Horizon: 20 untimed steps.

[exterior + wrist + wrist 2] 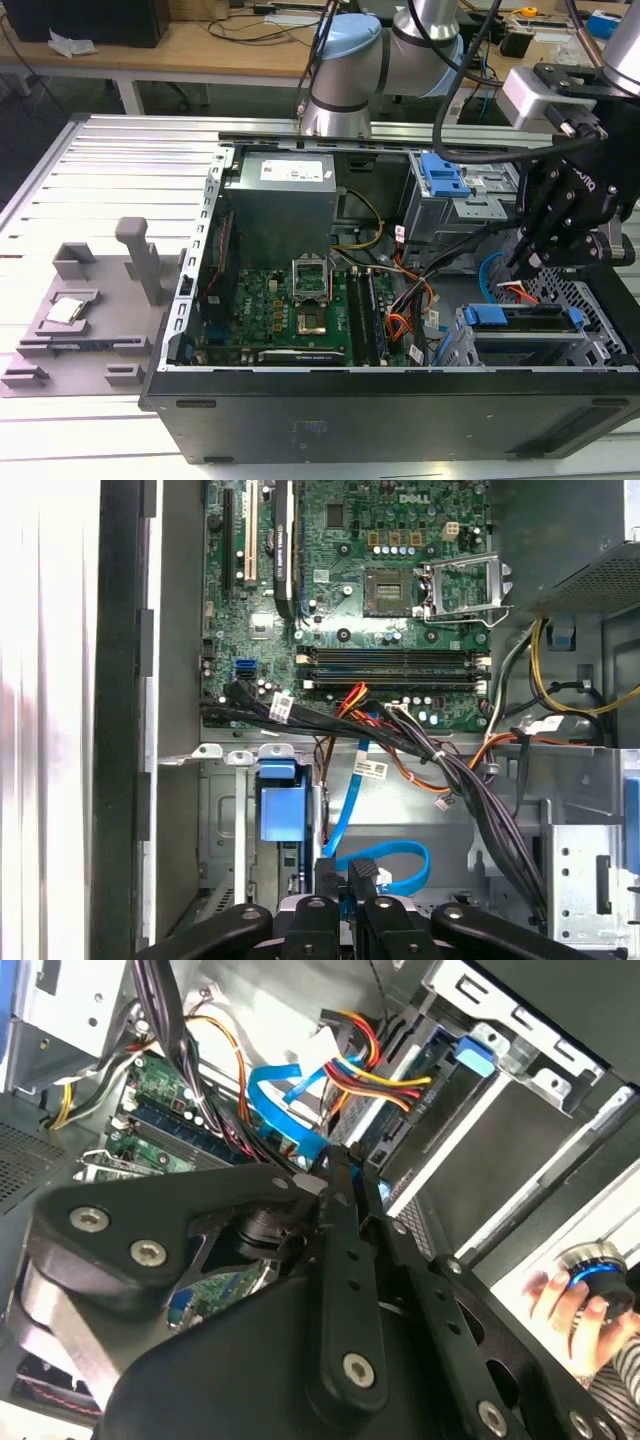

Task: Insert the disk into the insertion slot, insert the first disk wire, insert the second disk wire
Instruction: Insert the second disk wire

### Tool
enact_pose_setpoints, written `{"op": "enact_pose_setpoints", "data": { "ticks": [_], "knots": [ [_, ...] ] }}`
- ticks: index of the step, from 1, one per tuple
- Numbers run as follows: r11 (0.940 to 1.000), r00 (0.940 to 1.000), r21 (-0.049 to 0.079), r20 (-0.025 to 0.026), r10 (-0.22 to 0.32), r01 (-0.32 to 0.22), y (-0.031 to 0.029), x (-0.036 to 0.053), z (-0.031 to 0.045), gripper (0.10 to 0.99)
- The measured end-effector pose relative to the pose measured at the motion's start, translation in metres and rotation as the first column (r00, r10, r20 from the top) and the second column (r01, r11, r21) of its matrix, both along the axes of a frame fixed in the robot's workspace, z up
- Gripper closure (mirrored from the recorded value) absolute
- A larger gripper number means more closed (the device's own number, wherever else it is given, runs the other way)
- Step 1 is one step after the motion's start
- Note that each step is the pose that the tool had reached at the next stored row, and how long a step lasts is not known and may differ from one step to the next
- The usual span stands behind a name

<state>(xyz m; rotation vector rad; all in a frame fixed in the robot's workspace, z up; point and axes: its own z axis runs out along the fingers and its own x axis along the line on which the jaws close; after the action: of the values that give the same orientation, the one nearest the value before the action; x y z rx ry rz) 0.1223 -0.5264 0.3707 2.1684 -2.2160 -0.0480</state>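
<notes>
My pincer (527, 262) is clenched on a disk wire's plug. The disk (520, 322), seated in the insertion slot (585, 345), lies at six o'clock, just beside.

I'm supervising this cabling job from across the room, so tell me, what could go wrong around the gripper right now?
The gripper is right beside the looped blue cable, which could snag or kink. The black wire bundle runs close by and might catch. A person's hand is near the case, a possible pinch risk.
</notes>
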Motion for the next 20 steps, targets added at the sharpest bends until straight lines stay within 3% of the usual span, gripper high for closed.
{"op": "enact_pose_setpoints", "data": {
  "ticks": [7, 20],
  "knots": [
    [1.0, 1.0, 0.0, -0.0003, 0.001, -0.001, -0.0148, 0.0002, -0.011, 0.922],
    [1.0, 1.0, 0.0, -0.0011, 0.002, -0.002, -0.0193, 0.0106, -0.0228, 0.922]
  ]
}}
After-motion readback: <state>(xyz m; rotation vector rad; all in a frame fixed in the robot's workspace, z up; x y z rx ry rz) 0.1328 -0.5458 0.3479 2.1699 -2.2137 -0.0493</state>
